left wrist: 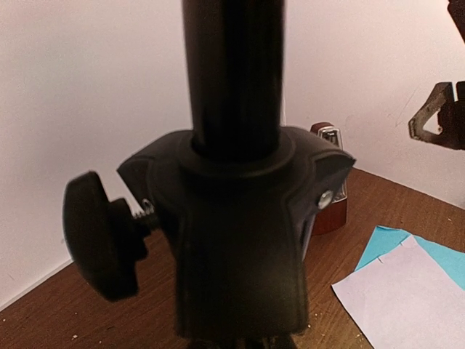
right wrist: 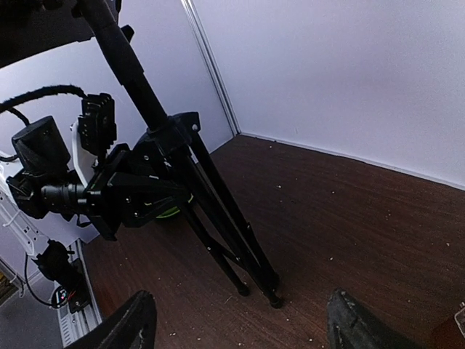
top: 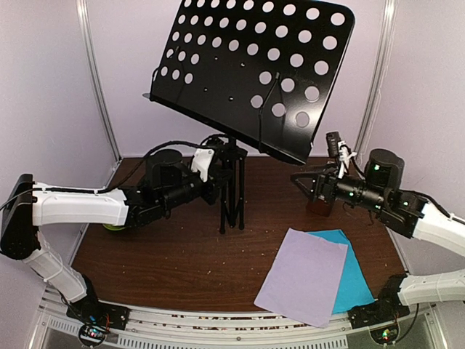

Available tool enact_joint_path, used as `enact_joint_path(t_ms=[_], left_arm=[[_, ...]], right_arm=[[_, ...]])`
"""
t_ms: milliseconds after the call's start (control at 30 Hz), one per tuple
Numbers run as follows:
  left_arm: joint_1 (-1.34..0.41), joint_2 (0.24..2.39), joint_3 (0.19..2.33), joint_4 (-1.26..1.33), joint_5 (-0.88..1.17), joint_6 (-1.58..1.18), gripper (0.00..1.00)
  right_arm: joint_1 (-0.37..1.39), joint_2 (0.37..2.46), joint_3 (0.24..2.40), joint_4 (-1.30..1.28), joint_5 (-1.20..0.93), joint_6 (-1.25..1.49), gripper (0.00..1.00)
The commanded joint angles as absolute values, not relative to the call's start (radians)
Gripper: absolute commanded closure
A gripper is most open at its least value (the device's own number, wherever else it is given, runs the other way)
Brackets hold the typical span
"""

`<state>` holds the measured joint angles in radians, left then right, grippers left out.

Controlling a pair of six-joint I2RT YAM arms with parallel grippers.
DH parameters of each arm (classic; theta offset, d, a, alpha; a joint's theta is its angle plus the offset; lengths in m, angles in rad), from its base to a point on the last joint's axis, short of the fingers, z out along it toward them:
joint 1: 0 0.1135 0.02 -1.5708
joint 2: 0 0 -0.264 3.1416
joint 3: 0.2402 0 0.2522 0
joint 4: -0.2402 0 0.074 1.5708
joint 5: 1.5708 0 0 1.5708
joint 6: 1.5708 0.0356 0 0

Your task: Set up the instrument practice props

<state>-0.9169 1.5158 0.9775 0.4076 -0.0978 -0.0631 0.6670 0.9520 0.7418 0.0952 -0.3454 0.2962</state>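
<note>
Left fingers [right wrist: 156,190] clamp stand [top: 225,109]. Right fingers [right wrist: 134,320] open by metronome [top: 320,209], stand's 3 o'clock. Straddle the stand's knob squarely, close gently.

Ahead of the wide-set jaws of the right gripper [right wrist: 240,320], bare bench [right wrist: 349,211] is left free up to the legs of the music stand [right wrist: 218,233]. There passage is barred by those legs and by the left gripper [top: 216,178] clamped at the stand's hub. Room above both pairs of jaws is capped by the tilted perforated desk [top: 254,65], the metronome [left wrist: 328,211] is met just below the right jaws, and on their near side the bench is overlaid by the lilac sheet [top: 305,276] and cyan sheet [top: 357,287].
</note>
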Motion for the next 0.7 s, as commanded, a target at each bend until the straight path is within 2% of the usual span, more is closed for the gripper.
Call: enact_joint_path(t_ms=[0, 400, 667], left_arm=[[-0.896, 1.492, 1.01, 0.399, -0.089, -0.075, 1.0], [-0.89, 1.494, 1.017, 0.371, -0.068, -0.08, 1.0], [-0.88, 1.497, 1.018, 0.37, -0.041, -0.088, 1.0]], right_arm=[[0.668, 1.076, 0.791, 0.253, -0.418, 0.228, 0.21], [0.705, 1.449, 1.024, 0.254, -0.525, 0.136, 0.33], [0.739, 1.558, 1.101, 0.204, -0.552, 0.054, 0.4]])
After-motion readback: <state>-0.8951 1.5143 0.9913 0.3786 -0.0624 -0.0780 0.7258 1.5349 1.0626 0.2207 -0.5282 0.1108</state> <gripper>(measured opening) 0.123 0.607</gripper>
